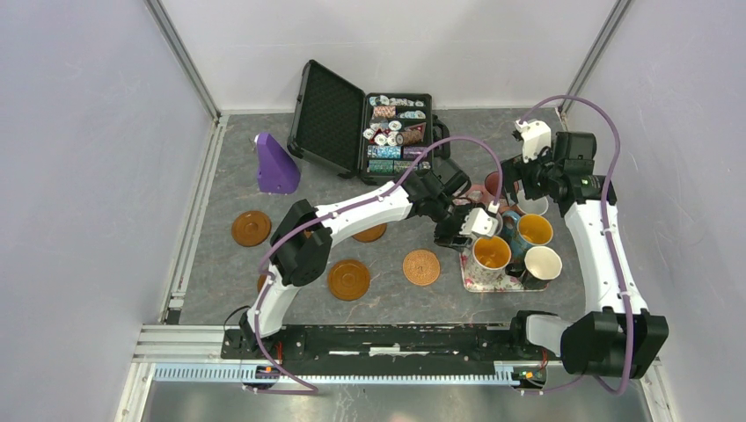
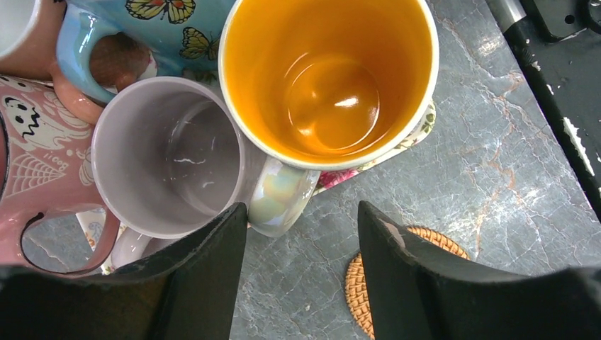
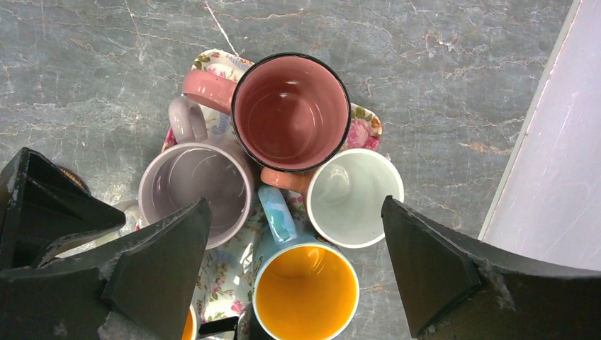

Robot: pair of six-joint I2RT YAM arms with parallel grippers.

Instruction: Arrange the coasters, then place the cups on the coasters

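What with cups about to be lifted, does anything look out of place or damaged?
Nothing spilled or broken. The mugs are crammed together on the floral tray, the orange-lined mug's handle tight against the lilac mug, leaving little room to grip.

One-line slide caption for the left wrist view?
Open left tool above the lilac mug and orange-lined mug crowded on the floral tray, woven coaster beside.

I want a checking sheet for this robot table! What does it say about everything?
Surface: grey marbled table, no spills seen.
Job's things: brown coasters and one tan coaster lie scattered, none holding a cup; cups crowd a floral tray.
Clutter: open black case of poker chips; purple block.
Grippers: left gripper jaws open by the orange-lined cup's pearly handle; right gripper jaws wide open above the cups.
Cables: purple cables loop above the table.
Surroundings: pale walls, metal frame.
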